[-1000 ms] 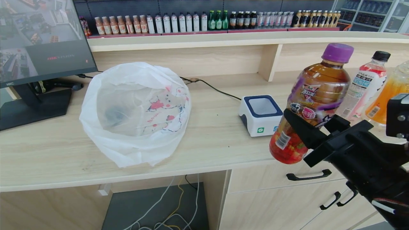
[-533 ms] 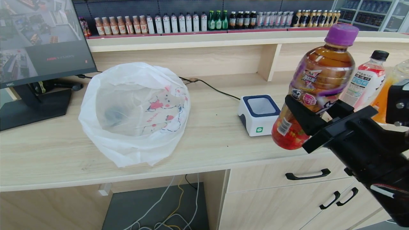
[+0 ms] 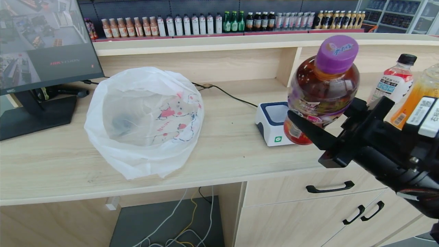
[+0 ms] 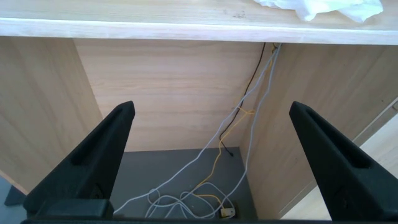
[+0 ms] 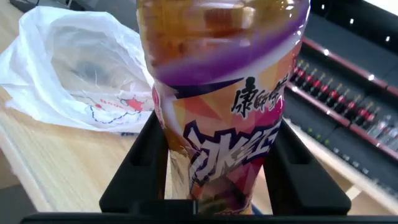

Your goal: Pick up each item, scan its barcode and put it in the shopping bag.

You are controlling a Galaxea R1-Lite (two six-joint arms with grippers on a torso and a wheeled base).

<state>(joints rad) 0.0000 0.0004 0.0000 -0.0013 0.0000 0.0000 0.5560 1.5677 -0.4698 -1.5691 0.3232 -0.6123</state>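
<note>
Bottle swung over to the scanner
Since the earlier frames the right gripper (image 3: pixel 324 113) had carried the purple-capped bottle (image 3: pixel 322 91) leftward and tipped its cap toward the head camera; the base now overlapped the scanner (image 3: pixel 270 124) on the table (image 3: pixel 223 154). The gripper pinched the bottle's middle from both sides; the left gripper (image 4: pixel 211 107) hung spread below the table
</note>
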